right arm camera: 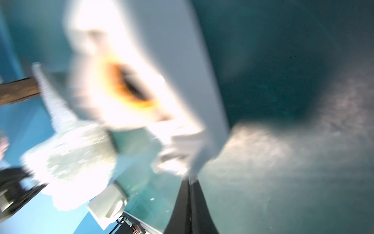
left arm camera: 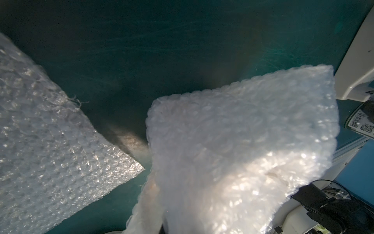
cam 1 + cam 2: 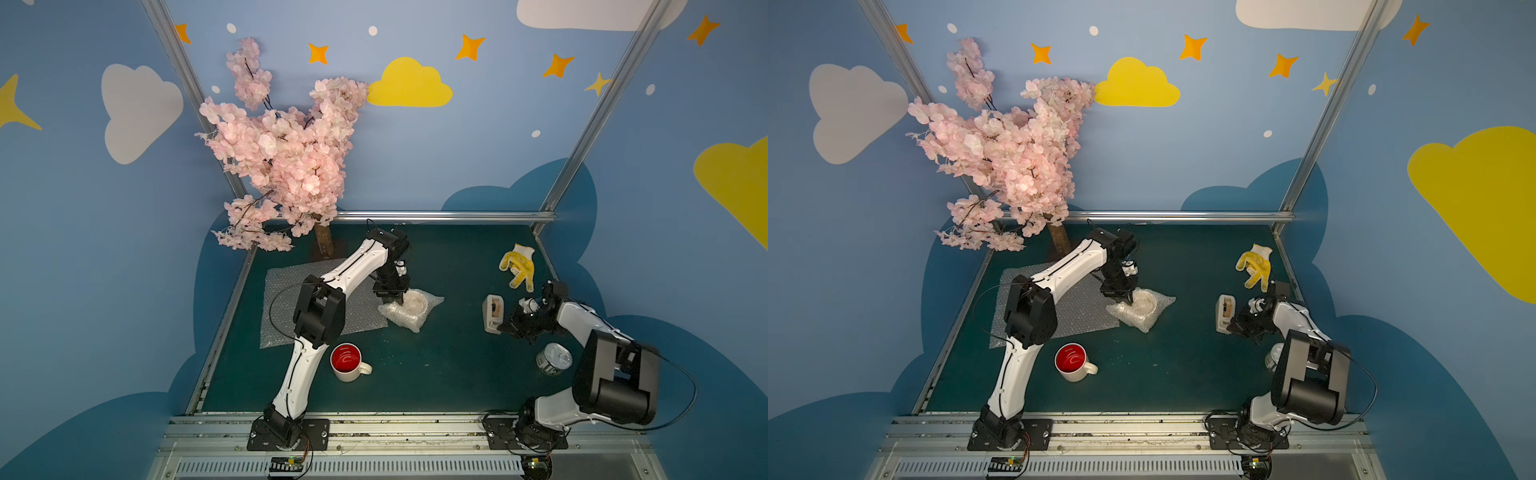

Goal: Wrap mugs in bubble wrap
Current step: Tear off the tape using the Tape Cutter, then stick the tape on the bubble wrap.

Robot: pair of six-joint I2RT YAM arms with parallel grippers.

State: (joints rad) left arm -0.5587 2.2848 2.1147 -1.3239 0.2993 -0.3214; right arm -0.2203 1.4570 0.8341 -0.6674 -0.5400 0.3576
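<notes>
**Op:** Starting nearest me — the red-lined mug (image 3: pixel 348 362) stands upright and bare on the green table (image 3: pixel 436 374), handle toward my right arm, apart from everything else. Nothing is wrapped round it yet.

**Spotter:** And the flat sheet of bubble wrap (image 3: pixel 286 291)?

**Op:** Just beyond that mug, spread out under my left arm. Past it, the left gripper (image 3: pixel 394 300) is pinched down on the wrapped bundle (image 3: pixel 415 309); the cream mug shows faintly through the film. The wrap looks loose — if I lift or let go carelessly, I'd expect the fold to spring back and the mug to roll out.

**Spotter:** Right side?

**Op:** The right gripper (image 3: pixel 505 328) is clenched, tips just beside the tape dispenser (image 3: pixel 492 312). The wrist view is too blurred to show whether it pinches a tape end. If I pull sideways, the dispenser could slide or tip instead of feeding tape. The small can (image 3: pixel 552 359) sits under that arm's elbow, so a swing back might knock it. Farthest off lies the yellow glove (image 3: pixel 518 266), clear of the work.
</notes>
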